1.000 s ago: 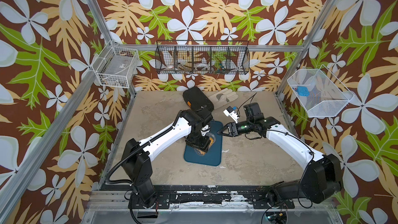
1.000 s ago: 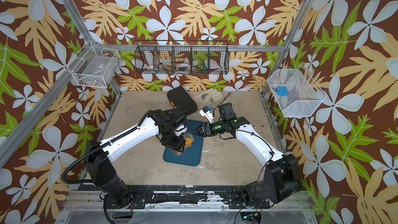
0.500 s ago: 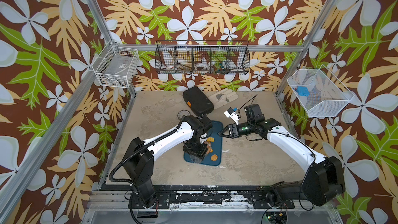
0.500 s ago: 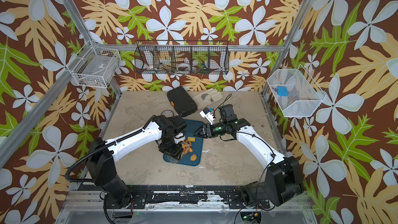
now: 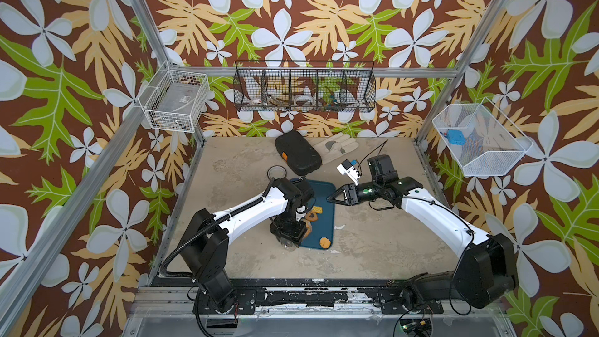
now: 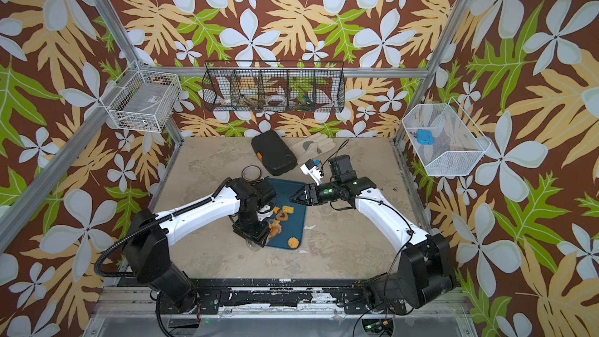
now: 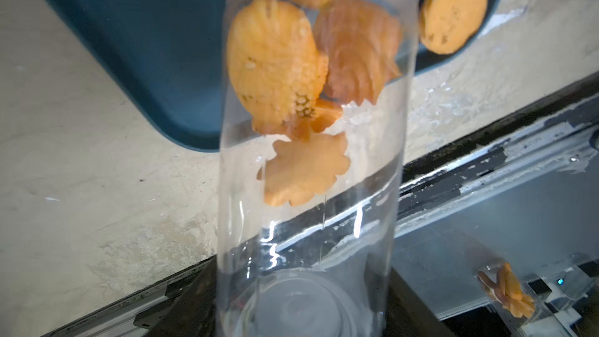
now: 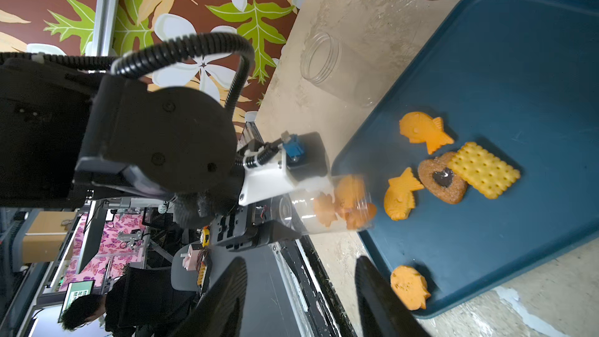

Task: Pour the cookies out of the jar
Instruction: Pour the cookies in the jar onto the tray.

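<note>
My left gripper (image 5: 290, 233) (image 6: 256, 233) is shut on the base of the clear jar (image 7: 311, 189) (image 8: 327, 209). The jar is tipped, with its mouth over the near left part of the blue tray (image 5: 324, 192) (image 6: 291, 189). Several orange cookies (image 7: 275, 66) sit inside the jar near its mouth. Other cookies (image 8: 442, 181) lie on the tray: two fish shapes, a brown heart, a ridged rectangle, and one (image 5: 324, 242) near the front edge. My right gripper (image 5: 330, 197) (image 8: 299, 260) hangs open and empty over the tray's far right edge.
Behind the tray lie a round ring lid (image 5: 276, 172), a black case (image 5: 298, 152) and a pale glove (image 5: 337, 149). A second clear jar (image 8: 324, 66), empty, lies on the table beside the tray. Wire baskets hang on the walls.
My left gripper has carried the tipped jar from the tray's middle toward its near left corner, and more cookies now lie on the tray. The right arm has barely moved.
</note>
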Controlling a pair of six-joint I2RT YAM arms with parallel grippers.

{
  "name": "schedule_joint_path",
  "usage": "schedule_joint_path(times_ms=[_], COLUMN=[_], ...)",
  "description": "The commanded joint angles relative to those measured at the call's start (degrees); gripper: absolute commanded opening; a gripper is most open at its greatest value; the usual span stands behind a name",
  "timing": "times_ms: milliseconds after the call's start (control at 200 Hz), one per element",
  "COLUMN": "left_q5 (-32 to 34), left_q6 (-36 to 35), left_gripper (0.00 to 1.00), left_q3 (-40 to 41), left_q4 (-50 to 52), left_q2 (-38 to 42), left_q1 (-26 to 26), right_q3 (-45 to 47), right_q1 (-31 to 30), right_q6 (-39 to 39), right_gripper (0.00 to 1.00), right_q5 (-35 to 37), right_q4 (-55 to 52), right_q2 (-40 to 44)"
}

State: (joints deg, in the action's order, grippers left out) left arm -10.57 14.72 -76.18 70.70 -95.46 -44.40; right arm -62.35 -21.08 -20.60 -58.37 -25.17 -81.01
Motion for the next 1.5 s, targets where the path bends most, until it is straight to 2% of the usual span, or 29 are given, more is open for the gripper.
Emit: schedule_joint_path(times_ms=[0, 175, 215, 305, 360, 425, 475, 545, 595, 656, 706, 756, 791, 821, 901, 981, 1071, 1096, 1211, 1356, 1426, 1496], left_q5=[0.53, -0.03, -2.13, 0.24, -3.78, -0.95, -5.88, -5.56, -13.46, -11.52, -15.08, -15.64, -19.92, -22.75, -22.5, -29.83, -30.08, -28.42, -19.08, -12.07, -12.0, -10.04], left_q6=[-0.32, -0.23, 0.4, 0.32, 0.09, 1.05, 1.54, 1.24, 0.8, 2.04, 2.78, 2.8, 1.84, 3.23, 6.1, 8.28, 10.73, 11.23, 3.51, 3.76, 0.87, 2.19], left_gripper=[0.58, 0.57, 0.57, 0.58, 0.56, 0.59, 0.58, 0.59, 0.58, 0.58, 0.58, 0.58, 0.58, 0.58, 0.58, 0.57, 0.56, 0.55, 0.54, 0.54, 0.53, 0.55], left_q3=[-1.8, 0.37, 1.4, -1.08, -0.47, -3.66, -1.05, 0.62, 4.4, 5.62, 7.66, 8.42, 8.63, 9.49, 10.98, 14.36, 17.15, 17.5, 13.27, 11.2, 7.7, 8.8], left_q4=[0.17, -2.47, -4.51, -3.72, -4.57, -4.45, -8.58, -8.53, -11.49, -12.18, -15.11, -14.88, -15.66, -18.02, -21.67, -26.35, -29.65, -29.56, -18.45, -18.5, -13.26, -16.87], left_q2=[-0.31, 0.02, 0.96, 0.7, 0.79, 1.08, 2.88, 2.94, 3.78, 4.83, 5.9, 5.68, 5.59, 6.39, 8.32, 10.38, 12.86, 13.1, 8.86, 8.71, 6.29, 7.71], left_q1=[-0.05, 0.02, 0.34, 0.65, 1.95, 1.85, 3.25, 3.83, 5.19, 5.49, 5.88, 5.9, 6.35, 6.56, 7.67, 10.12, 12.84, 13.02, 13.03, 13.03, 12.5, 12.3], right_q3=[0.3, -0.05, 0.18, 0.46, 0.66, 0.56, 0.82, 0.33, 0.2, 0.3, 0.36, 0.47, 0.4, 0.38, 0.48, 0.45, 0.43, 0.53, 0.15, -0.39, -0.87, -0.96], right_q1=[-0.07, -0.08, -0.04, -0.09, -0.08, -0.09, -0.1, -0.11, -0.05, -0.1, -0.03, -0.08, -0.07, -0.07, -0.01, -0.09, -0.1, -0.06, -0.08, -0.13, -0.1, -0.11], right_q6=[-0.28, 0.25, 0.25, 0.29, 0.12, 0.34, 0.08, 0.58, 0.82, 0.8, 0.87, 0.82, 0.87, 0.91, 0.82, 0.98, 1.35, 1.38, 1.67, 1.8, 2.09, 2.12], right_gripper=[0.55, 0.55, 0.55, 0.55, 0.55, 0.55, 0.55, 0.55, 0.55, 0.55, 0.55, 0.55, 0.55, 0.55, 0.55, 0.55, 0.55, 0.55, 0.55, 0.55, 0.55, 0.55], right_q5=[-0.22, -0.19, -0.02, 0.01, -0.1, -0.1, -0.13, -0.25, -0.08, -0.21, -0.18, -0.17, -0.23, -0.25, -0.25, -0.26, -0.25, -0.25, -0.43, -0.51, -0.65, -0.52], right_q4=[0.93, -0.13, 0.22, 0.12, 0.38, 0.16, 0.73, 0.09, -0.19, -0.01, 0.03, 0.2, 0.12, 0.05, 0.31, 0.16, -0.22, -0.16, -0.31, -0.36, -0.65, -0.52], right_q2=[0.48, 0.5, 0.81, 0.81, 0.7, 0.66, 0.78, 0.61, 0.64, 0.68, 0.73, 0.67, 0.52, 0.49, 0.45, 0.36, 0.28, 0.32, -0.1, -0.9, -1.43, -1.55])
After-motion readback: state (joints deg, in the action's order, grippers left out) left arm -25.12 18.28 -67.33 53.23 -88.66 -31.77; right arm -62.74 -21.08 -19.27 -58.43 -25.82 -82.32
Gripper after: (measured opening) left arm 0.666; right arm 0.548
